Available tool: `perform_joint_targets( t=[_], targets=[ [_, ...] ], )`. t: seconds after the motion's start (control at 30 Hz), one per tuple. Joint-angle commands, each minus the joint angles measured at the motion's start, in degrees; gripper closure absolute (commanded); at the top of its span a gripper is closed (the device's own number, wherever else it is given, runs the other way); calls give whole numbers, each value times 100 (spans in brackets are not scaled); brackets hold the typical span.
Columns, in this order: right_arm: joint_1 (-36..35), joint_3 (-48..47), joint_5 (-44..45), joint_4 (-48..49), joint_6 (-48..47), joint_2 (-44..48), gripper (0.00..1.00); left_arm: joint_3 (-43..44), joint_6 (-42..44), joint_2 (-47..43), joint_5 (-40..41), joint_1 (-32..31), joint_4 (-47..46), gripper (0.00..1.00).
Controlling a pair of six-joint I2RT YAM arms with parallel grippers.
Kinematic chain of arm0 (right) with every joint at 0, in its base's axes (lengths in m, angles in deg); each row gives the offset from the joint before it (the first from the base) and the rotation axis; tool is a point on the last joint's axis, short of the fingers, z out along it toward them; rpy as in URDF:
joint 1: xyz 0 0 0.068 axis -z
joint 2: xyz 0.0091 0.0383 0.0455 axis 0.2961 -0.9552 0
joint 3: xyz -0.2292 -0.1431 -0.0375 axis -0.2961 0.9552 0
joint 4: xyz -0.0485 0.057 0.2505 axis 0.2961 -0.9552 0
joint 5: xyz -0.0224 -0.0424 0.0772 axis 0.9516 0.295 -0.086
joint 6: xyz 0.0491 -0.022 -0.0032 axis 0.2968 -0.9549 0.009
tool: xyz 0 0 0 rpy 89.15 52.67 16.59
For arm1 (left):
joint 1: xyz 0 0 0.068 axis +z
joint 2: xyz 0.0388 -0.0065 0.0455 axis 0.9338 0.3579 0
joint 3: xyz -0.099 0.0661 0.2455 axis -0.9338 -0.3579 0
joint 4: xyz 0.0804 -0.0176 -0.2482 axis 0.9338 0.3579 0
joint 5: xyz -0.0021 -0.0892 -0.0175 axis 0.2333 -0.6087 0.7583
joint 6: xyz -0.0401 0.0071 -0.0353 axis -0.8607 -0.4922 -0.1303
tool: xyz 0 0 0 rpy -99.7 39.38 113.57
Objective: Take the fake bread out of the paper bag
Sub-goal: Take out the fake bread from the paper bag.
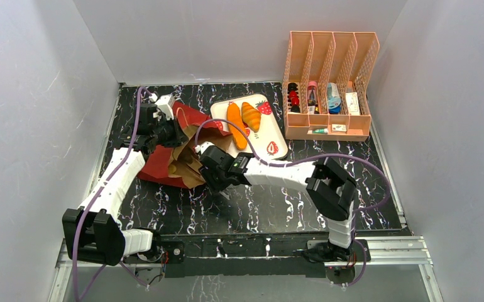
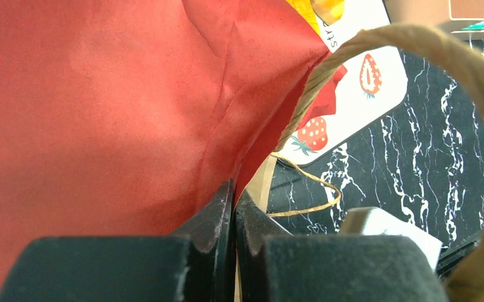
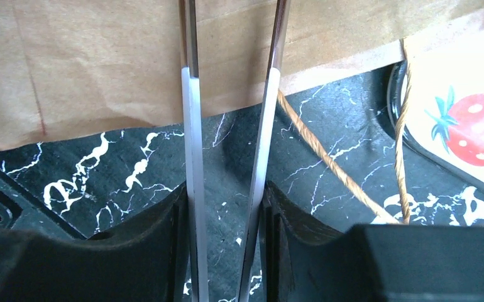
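Observation:
The paper bag lies on its side at the left of the table, red half to the left, brown mouth facing right. My left gripper is shut on the bag's red paper edge, with the sheet pinched between its fingertips. My right gripper is shut on a pair of metal tongs, whose two arms run forward over the brown rim of the bag. Two orange pieces of fake bread, a long baguette and a ridged croissant, lie on the tray. Whatever is inside the bag is hidden.
A strawberry-print tray sits right of the bag, close to its mouth. A peach mesh organizer with small items stands at the back right. Twine handles trail over the black marbled tabletop. Grey walls close in on three sides.

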Motion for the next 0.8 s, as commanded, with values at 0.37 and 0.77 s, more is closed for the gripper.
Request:
perform_joint_targets(
  t=[0.37, 0.77],
  targets=[
    [30, 135, 309, -319, 100, 1185, 100, -142, -211, -174, 416, 8, -112, 100],
    [32, 213, 446, -425, 203, 1541, 100, -268, -237, -291, 544, 8, 43, 100]
  ],
)
